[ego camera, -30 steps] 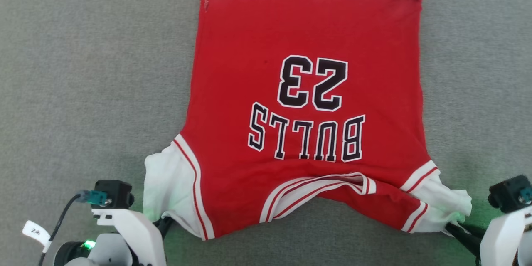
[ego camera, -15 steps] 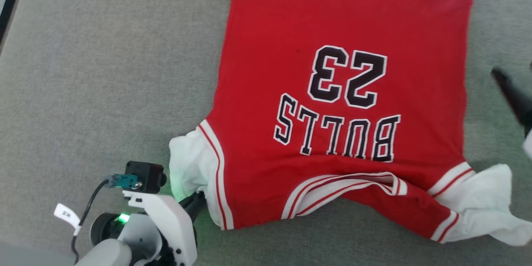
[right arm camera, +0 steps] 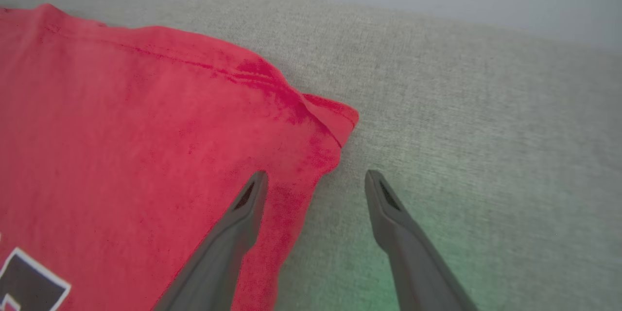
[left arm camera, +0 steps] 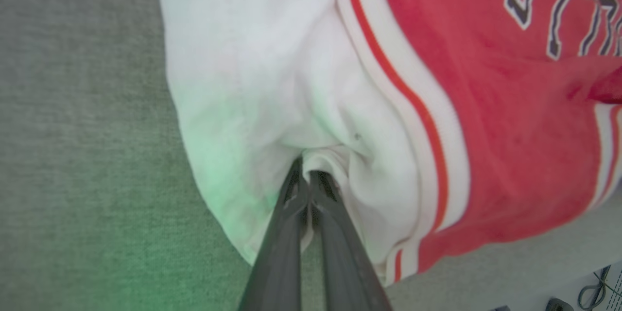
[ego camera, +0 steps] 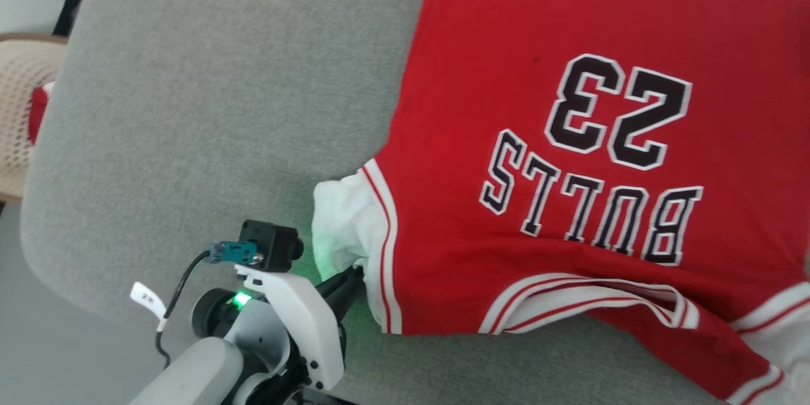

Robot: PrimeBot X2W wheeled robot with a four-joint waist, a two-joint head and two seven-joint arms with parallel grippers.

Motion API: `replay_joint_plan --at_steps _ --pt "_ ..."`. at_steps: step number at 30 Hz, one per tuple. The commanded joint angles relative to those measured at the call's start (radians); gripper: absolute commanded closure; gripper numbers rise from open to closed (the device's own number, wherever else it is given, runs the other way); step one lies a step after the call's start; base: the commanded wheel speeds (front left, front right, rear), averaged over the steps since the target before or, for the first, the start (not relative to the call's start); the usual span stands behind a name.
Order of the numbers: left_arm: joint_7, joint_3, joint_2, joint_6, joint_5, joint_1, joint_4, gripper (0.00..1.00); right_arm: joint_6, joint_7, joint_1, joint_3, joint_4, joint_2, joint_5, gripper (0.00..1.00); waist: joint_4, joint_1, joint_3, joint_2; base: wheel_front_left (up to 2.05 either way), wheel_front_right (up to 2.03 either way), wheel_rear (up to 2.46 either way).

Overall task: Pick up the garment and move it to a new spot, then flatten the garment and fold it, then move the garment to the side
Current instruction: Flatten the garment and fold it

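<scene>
Far left: woven tan object (ego camera: 19,114) at the frame edge, beyond the rim of the grey padded surface (ego camera: 221,107); a bit of red shows on it, and I cannot tell what that is.

Near left: left gripper (ego camera: 354,275) reaches right onto the padded surface. Its two dark fingers (left arm camera: 286,233) are pressed together on a bunched fold of the white left sleeve (ego camera: 342,221), which puckers around the tips. A green glow tints the cloth and the surface there.

Centre to right: garment (ego camera: 569,139) lies spread on the grey surface, print side up. "BULLS 23" reads upside down from the head view. The striped collar (ego camera: 588,304) lies at the near edge and the hem is far. The body is mostly flat, with slight rumpling by the collar.

Far right: right gripper (right arm camera: 316,180) stands wide and holds nothing. It sits near the far right hem corner (right arm camera: 340,116). One finger is over red cloth, the other over bare grey surface, and the garment's side edge runs between them. Contact with the cloth: cannot tell.
</scene>
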Motion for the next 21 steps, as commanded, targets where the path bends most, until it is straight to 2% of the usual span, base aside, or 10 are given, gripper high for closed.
replay_joint_plan --at_steps 1,7,8,9,10,11,12,16,21 --pt "0.0 -0.01 -0.015 0.004 0.008 -0.013 0.028 1.0 0.0 0.007 -0.019 0.0 0.017 0.001 -0.004 0.0 0.026 0.0 0.023 -0.0001 0.0 0.0 0.0" --pt "-0.004 -0.021 -0.045 -0.019 0.003 -0.039 0.068 1.0 0.0 0.147 -0.117 0.038 0.255 0.013 -0.038 0.0 0.062 0.0 0.048 -0.0001 0.0 0.0 0.0" --pt "-0.007 -0.022 -0.051 -0.021 0.001 -0.042 0.079 1.0 0.0 0.219 -0.122 0.047 0.335 0.025 -0.054 0.0 0.065 0.0 0.049 -0.0001 0.0 0.0 0.0" --pt "-0.008 -0.023 -0.053 -0.023 0.001 -0.044 0.085 1.0 0.0 0.265 -0.116 0.07 0.36 0.029 -0.058 0.0 0.066 0.0 0.048 -0.0001 0.0 0.0 0.0" --pt "-0.009 -0.023 -0.054 -0.023 0.0 -0.044 0.091 1.0 0.0 0.299 -0.11 0.092 0.379 0.024 -0.065 0.51 0.066 0.0 0.047 -0.0001 0.0 0.0 0.0" --pt "-0.009 -0.023 -0.056 -0.023 -0.001 -0.046 0.097 1.0 0.0 0.318 -0.106 0.117 0.385 0.013 -0.071 0.87 0.065 0.0 0.045 -0.0001 0.0 0.0 0.0" --pt "-0.009 -0.023 -0.059 -0.025 -0.003 -0.047 0.102 1.0 0.0 0.327 -0.105 0.135 0.384 0.0 -0.071 1.0 0.063 0.0 0.043 -0.0001 0.0 0.0 0.0" --pt "-0.023 -0.017 -0.059 -0.033 -0.006 -0.052 0.123 1.0 0.0 0.251 -0.107 0.181 0.339 -0.041 -0.05 1.0 0.041 0.0 0.022 -0.0001 0.0 0.0 0.0" --pt "-0.037 0.003 -0.041 -0.045 -0.012 -0.058 0.14 1.0 0.0 0.151 -0.076 0.242 0.241 -0.069 0.04 1.0 -0.013 0.0 -0.016 -0.0001 0.0 0.0 0.0"
